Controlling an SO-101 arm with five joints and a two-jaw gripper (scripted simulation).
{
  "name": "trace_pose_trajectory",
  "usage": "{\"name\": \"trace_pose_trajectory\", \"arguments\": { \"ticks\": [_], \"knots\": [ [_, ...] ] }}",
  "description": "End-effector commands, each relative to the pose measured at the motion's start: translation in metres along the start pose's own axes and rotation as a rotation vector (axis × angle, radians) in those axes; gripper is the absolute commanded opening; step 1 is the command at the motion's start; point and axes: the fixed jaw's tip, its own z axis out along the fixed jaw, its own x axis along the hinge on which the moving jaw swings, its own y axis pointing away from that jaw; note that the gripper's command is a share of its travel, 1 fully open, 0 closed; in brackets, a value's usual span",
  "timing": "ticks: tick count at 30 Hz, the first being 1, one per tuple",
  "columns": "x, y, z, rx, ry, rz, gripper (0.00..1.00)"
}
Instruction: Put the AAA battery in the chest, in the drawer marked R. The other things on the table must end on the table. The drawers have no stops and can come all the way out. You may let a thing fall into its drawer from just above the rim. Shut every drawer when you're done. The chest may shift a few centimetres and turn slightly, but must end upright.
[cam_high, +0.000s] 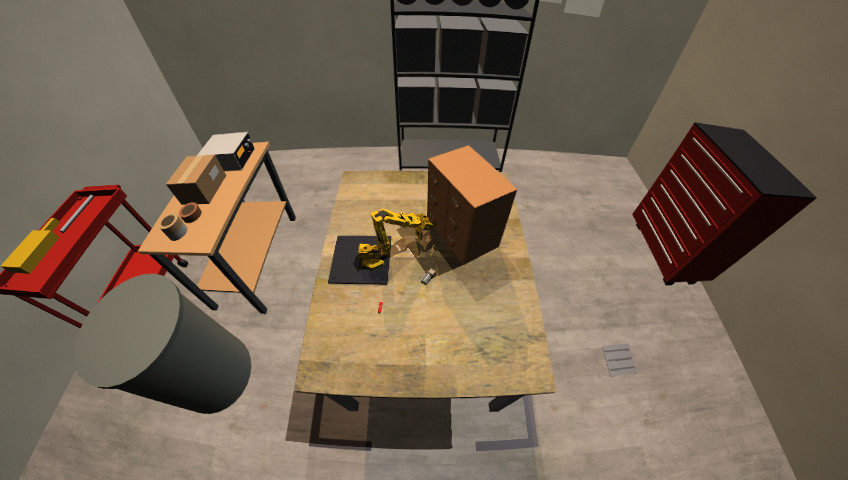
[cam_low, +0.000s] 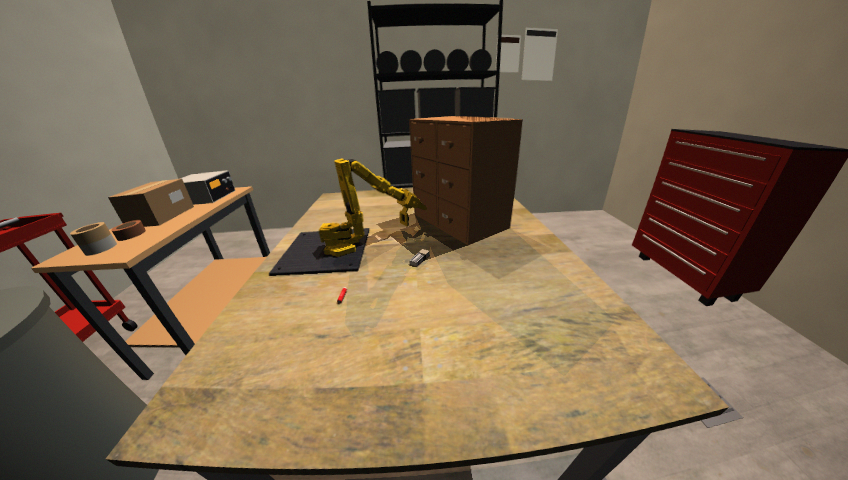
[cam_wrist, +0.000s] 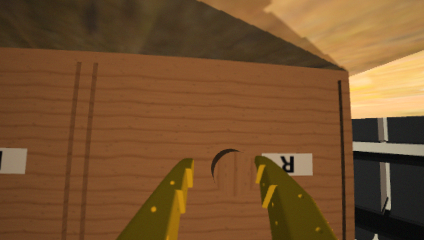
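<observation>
The brown chest (cam_high: 470, 202) stands upright on the table, also in the exterior view (cam_low: 464, 178), with all its drawers shut. My gripper (cam_wrist: 223, 175) is at the chest's lower front (cam_low: 409, 212). Its fingers stand on either side of the round knob (cam_wrist: 232, 172) of the drawer labelled R (cam_wrist: 287, 163). The right finger is at the knob's edge and a gap shows on the left, so it is open. A small red cylinder (cam_high: 379, 306) (cam_low: 342, 294), likely the AAA battery, lies on the table in front of the arm's base.
A small grey block-like thing (cam_high: 427, 276) (cam_low: 419, 256) lies on the table near the chest's front corner. The arm's base sits on a black mat (cam_high: 358, 267). A neighbouring drawer's label (cam_wrist: 11, 161) shows at the left of the wrist view.
</observation>
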Motion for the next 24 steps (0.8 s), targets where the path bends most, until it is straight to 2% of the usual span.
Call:
{"name": "trace_pose_trajectory", "arguments": {
  "ticks": [1, 24],
  "knots": [
    [-0.001, 0.0016, 0.0018, -0.004, -0.003, 0.005, 0.14],
    [-0.001, 0.0016, 0.0018, -0.004, -0.003, 0.005, 0.0]
  ]
}}
